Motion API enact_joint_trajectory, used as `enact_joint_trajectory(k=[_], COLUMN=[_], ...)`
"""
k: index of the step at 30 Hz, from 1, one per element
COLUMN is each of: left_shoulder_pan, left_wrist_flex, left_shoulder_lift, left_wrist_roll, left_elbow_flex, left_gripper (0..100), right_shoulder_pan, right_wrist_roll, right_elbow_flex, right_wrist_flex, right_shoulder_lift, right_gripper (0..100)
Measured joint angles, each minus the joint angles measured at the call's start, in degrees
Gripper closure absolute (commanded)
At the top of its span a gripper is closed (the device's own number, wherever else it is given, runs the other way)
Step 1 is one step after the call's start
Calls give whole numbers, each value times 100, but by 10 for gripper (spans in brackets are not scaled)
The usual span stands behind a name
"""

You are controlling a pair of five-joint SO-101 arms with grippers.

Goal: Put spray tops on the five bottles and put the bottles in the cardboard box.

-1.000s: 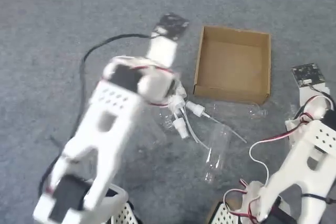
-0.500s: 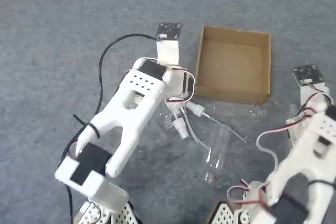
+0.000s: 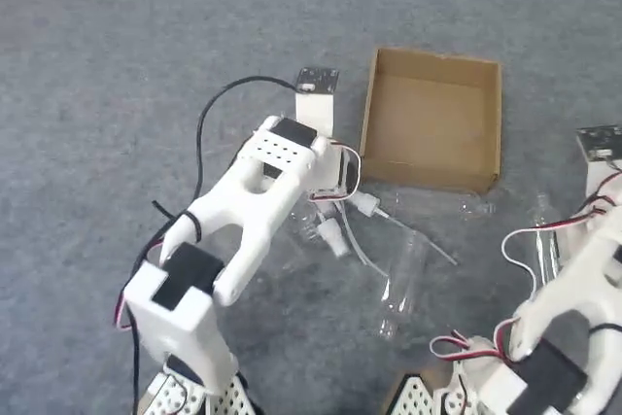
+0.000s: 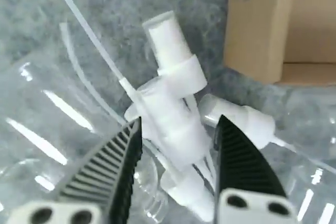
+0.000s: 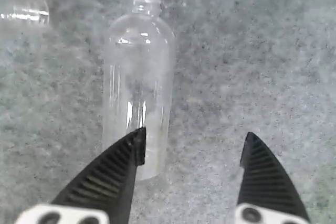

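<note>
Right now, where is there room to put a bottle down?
The cardboard box is empty, and the grey carpet beyond it is bare. Crowded: just in front of the box, where spray tops and bottles lie.

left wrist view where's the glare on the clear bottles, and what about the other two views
Left wrist view: long bright glare streaks cross the clear bottle beside the spray tops. Right wrist view: small highlights at the shoulder and thin ones down the body of the uncapped bottle. High view: the middle bottle shows mostly as white glints.
</note>
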Motion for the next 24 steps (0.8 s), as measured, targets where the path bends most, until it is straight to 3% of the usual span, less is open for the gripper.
enact_joint_trajectory(k=[4, 13, 21, 24], left_shoulder_pan=[62, 255, 255, 246], left_wrist_flex=[-44, -484, -484, -123], left_shoulder_lift=[70, 202, 211, 220], left_wrist_roll=[9, 9, -246, -457], left_elbow_flex=[0, -79, -149, -598], left_gripper=[797, 919, 982, 983], right_shoulder_pan=[0, 0, 0, 0], right_wrist_roll=[0, 0, 18, 193], right_elbow_flex=[0, 0, 0, 0], right_wrist_flex=[0, 0, 0, 0], right_shoulder_lift=[0, 0, 0, 0], right_gripper=[757, 757, 757, 757])
